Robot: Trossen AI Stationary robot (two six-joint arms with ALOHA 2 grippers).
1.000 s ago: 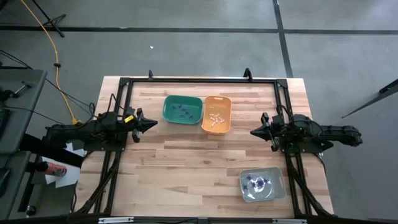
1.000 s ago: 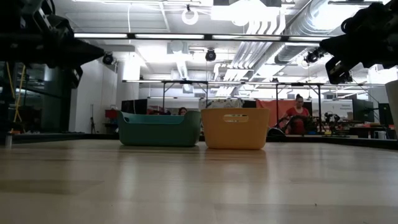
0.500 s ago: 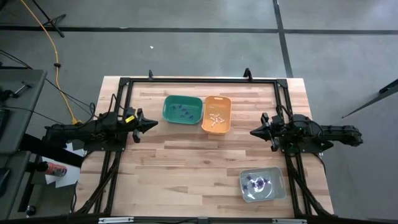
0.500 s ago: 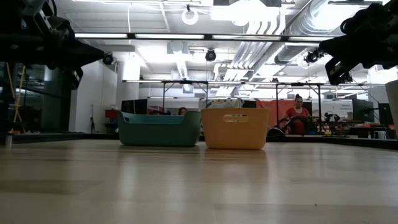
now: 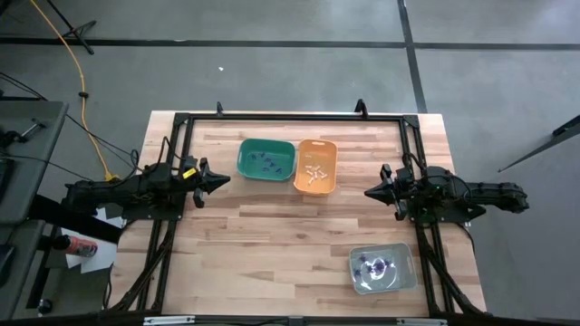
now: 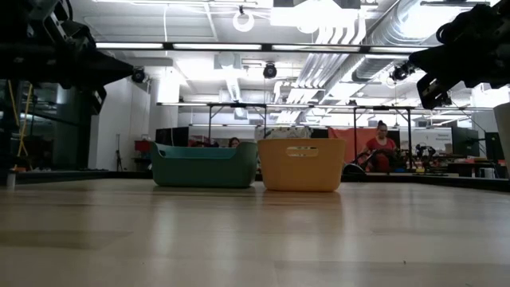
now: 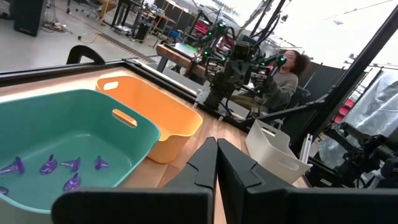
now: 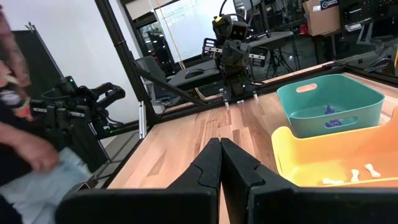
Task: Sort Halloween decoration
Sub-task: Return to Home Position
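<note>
Three bins (image 5: 266, 142), two closed hands (image 5: 222, 180)

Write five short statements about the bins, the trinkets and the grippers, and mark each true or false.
The green bin and the orange bin stand side by side. True.
The orange bin holds whitish trinkets. True.
The grey bin is empty. False: purple trinkets lie in it.
The left gripper is shut on a trinket. False: it is shut, holding nothing.
The right gripper hangs over the green bin. False: it is over bare table past the orange bin, shut.
</note>
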